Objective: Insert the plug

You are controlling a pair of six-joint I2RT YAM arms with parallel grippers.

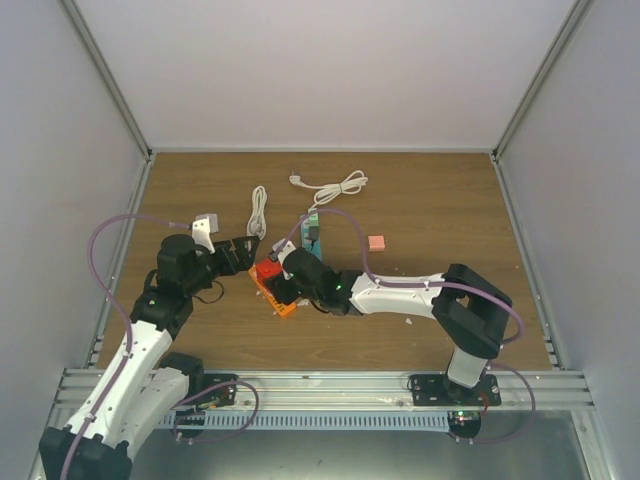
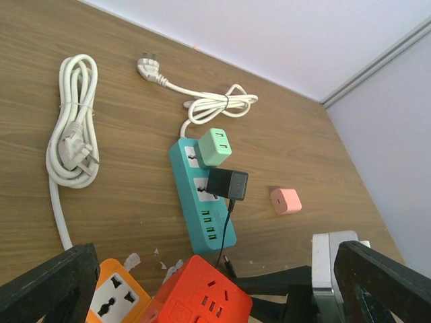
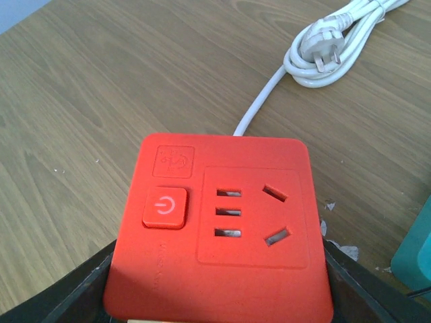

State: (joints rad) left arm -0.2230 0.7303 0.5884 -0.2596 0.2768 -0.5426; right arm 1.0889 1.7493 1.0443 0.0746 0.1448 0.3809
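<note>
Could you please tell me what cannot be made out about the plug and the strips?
- Left wrist view: the plug's prongs, hidden by its own body on the teal strip.
- Top view: the plug, too small.
- Right wrist view: the teal strip, cut off by the right edge.
- Left wrist view: the orange strip, cut off by the bottom edge.

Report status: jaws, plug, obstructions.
Left gripper open, empty. Right gripper shut on red socket cube. Black plug sits on teal strip beside green adapter, ungripped. Nothing covering it.
</note>
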